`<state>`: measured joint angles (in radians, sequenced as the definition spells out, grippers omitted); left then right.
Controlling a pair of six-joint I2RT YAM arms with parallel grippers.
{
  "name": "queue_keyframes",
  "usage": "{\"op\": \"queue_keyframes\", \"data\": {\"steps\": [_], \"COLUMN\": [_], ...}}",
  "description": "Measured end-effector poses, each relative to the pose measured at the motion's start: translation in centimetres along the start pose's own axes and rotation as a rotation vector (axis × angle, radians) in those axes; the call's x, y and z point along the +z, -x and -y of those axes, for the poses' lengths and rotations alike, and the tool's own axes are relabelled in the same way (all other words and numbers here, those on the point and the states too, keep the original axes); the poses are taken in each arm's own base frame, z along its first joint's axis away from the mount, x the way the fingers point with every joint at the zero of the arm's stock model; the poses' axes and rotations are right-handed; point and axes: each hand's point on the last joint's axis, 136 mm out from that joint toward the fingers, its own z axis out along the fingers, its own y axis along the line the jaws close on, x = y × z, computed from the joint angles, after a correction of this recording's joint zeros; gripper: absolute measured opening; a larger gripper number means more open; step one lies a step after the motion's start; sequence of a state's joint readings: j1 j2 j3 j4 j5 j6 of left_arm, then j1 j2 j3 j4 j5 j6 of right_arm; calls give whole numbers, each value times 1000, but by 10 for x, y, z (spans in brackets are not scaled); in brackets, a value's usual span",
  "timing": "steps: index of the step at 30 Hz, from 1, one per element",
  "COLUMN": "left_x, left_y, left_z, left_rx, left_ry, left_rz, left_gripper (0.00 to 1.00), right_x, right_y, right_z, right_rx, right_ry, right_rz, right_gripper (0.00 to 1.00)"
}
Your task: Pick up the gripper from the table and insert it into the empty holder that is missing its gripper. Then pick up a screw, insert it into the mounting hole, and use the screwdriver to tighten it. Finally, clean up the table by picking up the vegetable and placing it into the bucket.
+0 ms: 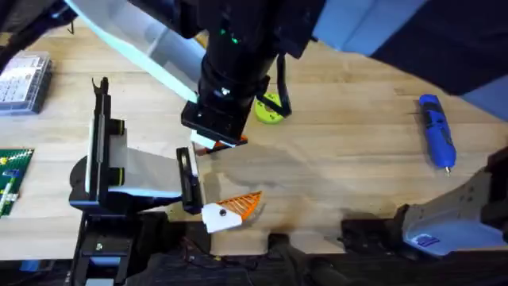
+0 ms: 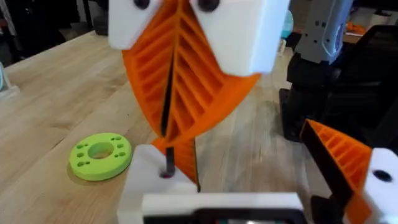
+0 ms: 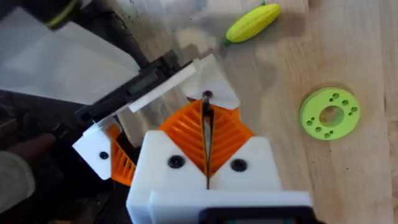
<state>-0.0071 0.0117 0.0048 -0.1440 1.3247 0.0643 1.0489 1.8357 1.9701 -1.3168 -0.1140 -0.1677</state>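
My right gripper (image 2: pixel 169 134) (image 3: pixel 207 134), white with orange ribbed pads, is shut on a thin dark screw (image 3: pixel 207 98). The screw's tip stands at a hole in the plain white holder (image 2: pixel 152 180) (image 3: pixel 214 74). That holder is one finger of my left gripper (image 2: pixel 249 186), which is open; its other finger (image 1: pixel 226 210) carries an orange tip. An orange ribbed piece (image 2: pixel 185 163), apparently the gripper, sits against the holder behind the hole. The yellow vegetable (image 3: pixel 252 22) lies beyond the holder. The blue screwdriver (image 1: pixel 436 131) lies at the far right. The bucket is out of view.
A flat green disc (image 1: pixel 268 110) (image 3: pixel 329 113) lies near the holder. A clear parts box (image 1: pixel 24 79) and a green board (image 1: pixel 12 179) sit at the left edge. The right arm (image 1: pixel 230 71) crosses the middle of the table, high under the camera.
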Motion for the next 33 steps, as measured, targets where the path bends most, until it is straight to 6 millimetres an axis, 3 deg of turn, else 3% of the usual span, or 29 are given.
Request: {"op": "queue_keyframes", "data": {"steps": [33], "left_x": [0], "left_y": [-1], "left_z": [5], "left_rx": [-13], "left_ry": [-26], "left_rz": [-1], "left_gripper": [993], "right_x": [5], "right_y": [-2], "right_z": [0], "right_rx": [3], "right_ry": [3], "right_rz": [-18], "right_gripper": [6]}}
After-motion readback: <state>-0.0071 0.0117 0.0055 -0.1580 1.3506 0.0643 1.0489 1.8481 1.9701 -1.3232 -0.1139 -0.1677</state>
